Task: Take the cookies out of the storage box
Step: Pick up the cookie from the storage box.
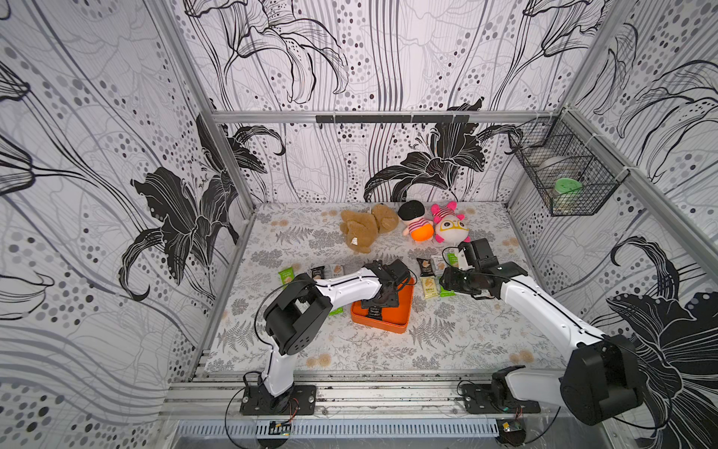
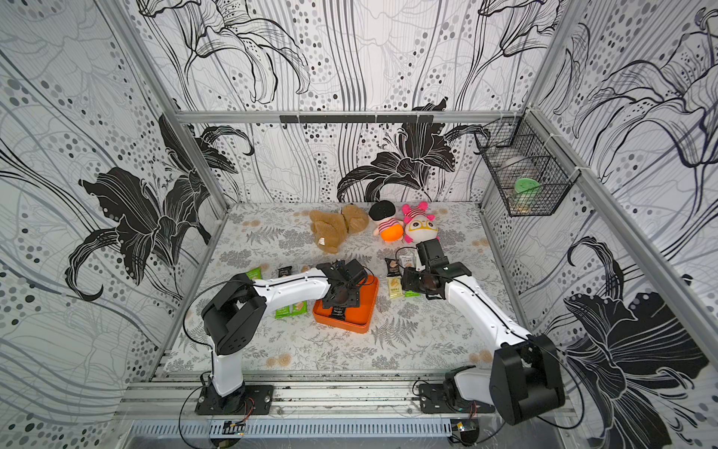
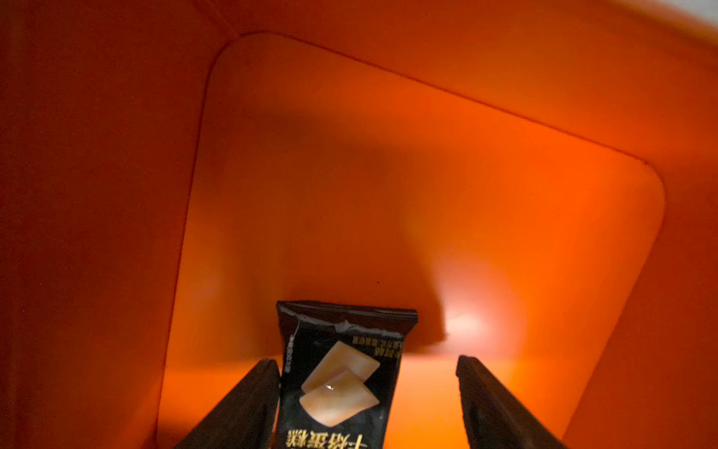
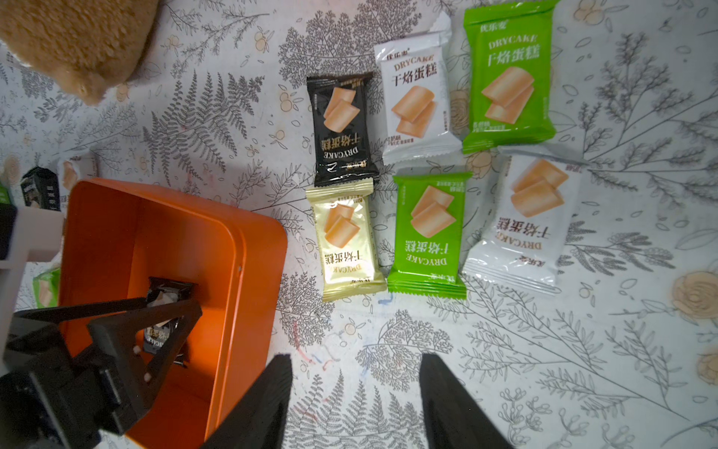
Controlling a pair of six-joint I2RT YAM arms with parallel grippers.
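You have the left gripper (image 3: 365, 359) down inside the storage box (image 3: 349, 175); jaws spread about a black packet (image 3: 342, 373) on its floor, one finger touching its edge; right gripper (image 4: 354, 357) spread above the table (image 4: 544, 369); six cookies (image 4: 427, 229) lie in two rows just beside the box.

We are looking into a robotics lab test cell, not a lived-in room. An aluminium profile frame (image 1: 272, 116) boxes in the workspace, and its wall panels (image 1: 427, 163) carry printed black-and-white lily wallpaper. Two robot arms stand bolted to aluminium rails at the front, the left arm's base (image 1: 277, 400) and the right arm's base (image 1: 501, 400), with a slotted cable duct (image 1: 349, 429) below. We see a fern-print sheet (image 1: 349, 350) over the table, a wire basket (image 1: 563, 171) tied to the frame, a black hook rail (image 1: 392, 119), and plush toys (image 1: 369, 229) near the cookies (image 1: 429, 289) and the orange storage box (image 1: 388, 322).
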